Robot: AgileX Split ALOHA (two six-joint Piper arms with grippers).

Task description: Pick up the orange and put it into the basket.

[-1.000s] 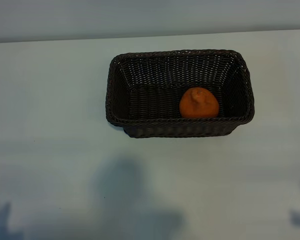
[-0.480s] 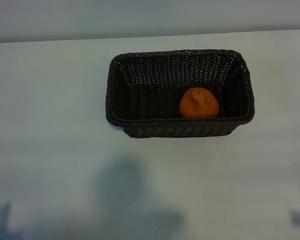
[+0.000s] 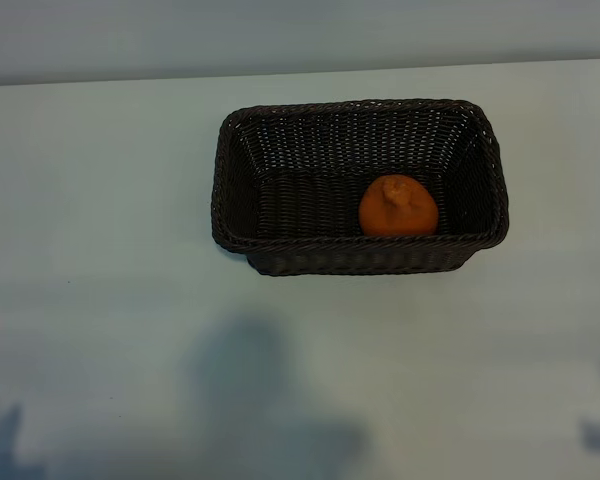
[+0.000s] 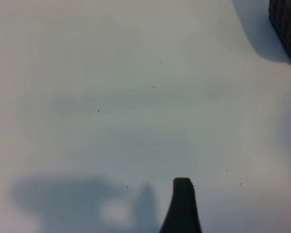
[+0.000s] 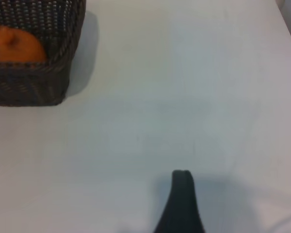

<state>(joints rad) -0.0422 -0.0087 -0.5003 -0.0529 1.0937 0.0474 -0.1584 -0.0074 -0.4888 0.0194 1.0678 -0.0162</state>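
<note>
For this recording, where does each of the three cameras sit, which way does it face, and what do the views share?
Exterior view: outside the rig, looking steeply down at the table, the basket and the orange inside it; no tool shows.
Left wrist view: on the left arm, facing bare table; one fingertip of the left tool shows, and the basket's corner at the picture's edge.
Right wrist view: on the right arm, facing table; one fingertip of the right tool shows.
Shared: exterior and right wrist views both show the orange in the basket.
</note>
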